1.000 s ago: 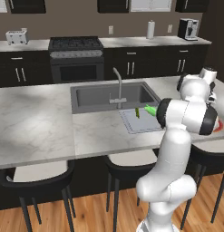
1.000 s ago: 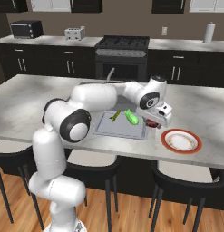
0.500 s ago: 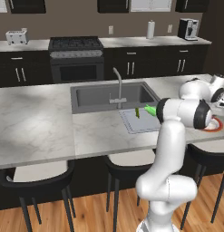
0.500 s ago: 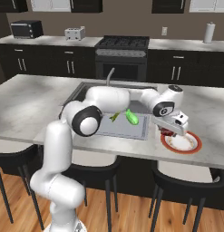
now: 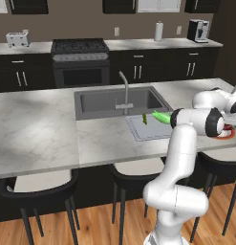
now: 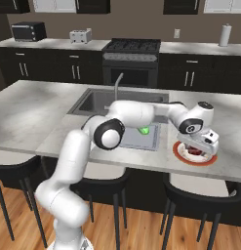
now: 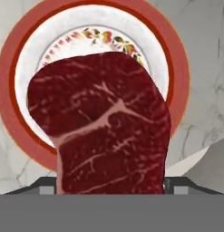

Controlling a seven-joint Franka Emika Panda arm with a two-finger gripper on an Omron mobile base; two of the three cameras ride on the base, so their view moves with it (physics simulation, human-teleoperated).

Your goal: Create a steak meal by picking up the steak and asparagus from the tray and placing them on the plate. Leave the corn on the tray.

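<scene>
My tool grips the steak over the plate, frame centre; next, I judge, release, then the asparagus.

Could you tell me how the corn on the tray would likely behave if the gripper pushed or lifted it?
The corn looks tapered and rounded, so a sideways push would probably roll it in a curve across the flat tray. It looks thick and stiff, so it should lift without drooping. Its smooth surface may slip between the jaws.
</scene>
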